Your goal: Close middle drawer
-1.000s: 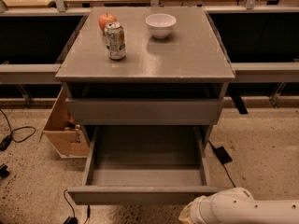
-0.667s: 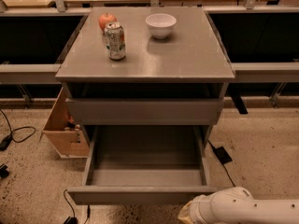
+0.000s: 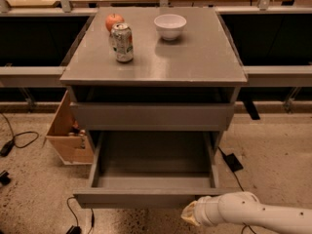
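The middle drawer [image 3: 151, 197] is a wide, shallow grey tray with a low plain front. It is pulled far out of the grey cabinet [image 3: 156, 74], and its inside is bare. My white arm [image 3: 253, 212] comes in from the lower right. My gripper [image 3: 191, 214] is at its tan end, just below and in front of the right part of the drawer's front panel. I cannot tell whether it touches the panel.
Above, the grey drawer with the taller front [image 3: 151, 116] stands slightly out. On the cabinet top are a can [image 3: 122, 43], an apple [image 3: 114, 21] and a white bowl [image 3: 170, 26]. A cardboard box [image 3: 68, 133] sits at the left, and cables [image 3: 19, 140] lie on the floor.
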Controlling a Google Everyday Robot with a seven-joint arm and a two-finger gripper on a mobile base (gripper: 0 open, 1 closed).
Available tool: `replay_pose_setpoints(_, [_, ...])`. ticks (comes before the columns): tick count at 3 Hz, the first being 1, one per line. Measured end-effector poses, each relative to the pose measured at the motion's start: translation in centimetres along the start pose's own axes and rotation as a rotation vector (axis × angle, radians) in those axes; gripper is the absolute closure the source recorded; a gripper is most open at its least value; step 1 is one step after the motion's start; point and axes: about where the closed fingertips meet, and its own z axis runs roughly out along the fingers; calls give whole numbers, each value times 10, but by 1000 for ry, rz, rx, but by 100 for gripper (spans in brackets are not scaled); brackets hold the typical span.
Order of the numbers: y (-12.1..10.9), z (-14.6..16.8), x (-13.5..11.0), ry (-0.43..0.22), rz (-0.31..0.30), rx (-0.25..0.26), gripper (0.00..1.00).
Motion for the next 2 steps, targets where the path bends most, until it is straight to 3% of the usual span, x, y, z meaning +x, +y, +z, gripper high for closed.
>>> replay_pose_setpoints(2, [-33,9,-12,-88,-52,43,100])
